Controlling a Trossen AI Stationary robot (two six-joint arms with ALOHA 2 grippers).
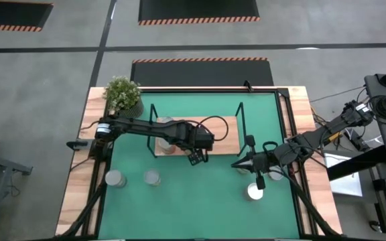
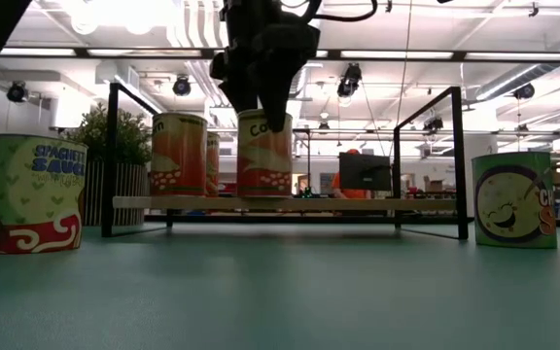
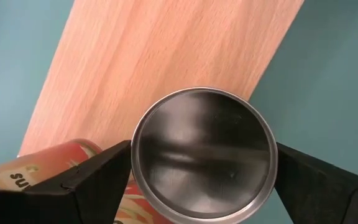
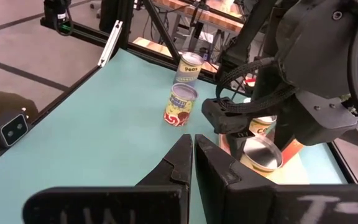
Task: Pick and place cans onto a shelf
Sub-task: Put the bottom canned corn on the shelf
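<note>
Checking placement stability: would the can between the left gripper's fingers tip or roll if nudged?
The can stands upright on the shelf, so it would probably slide, not roll. Taller than wide, it might tip under a high push. The left gripper stands open around it.

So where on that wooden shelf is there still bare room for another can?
The shelf is bare at its right end, between the left gripper and the right-hand black posts. The left end is crowded: cans stand there, and the gripper's open jaws flank one can on the board.
</note>
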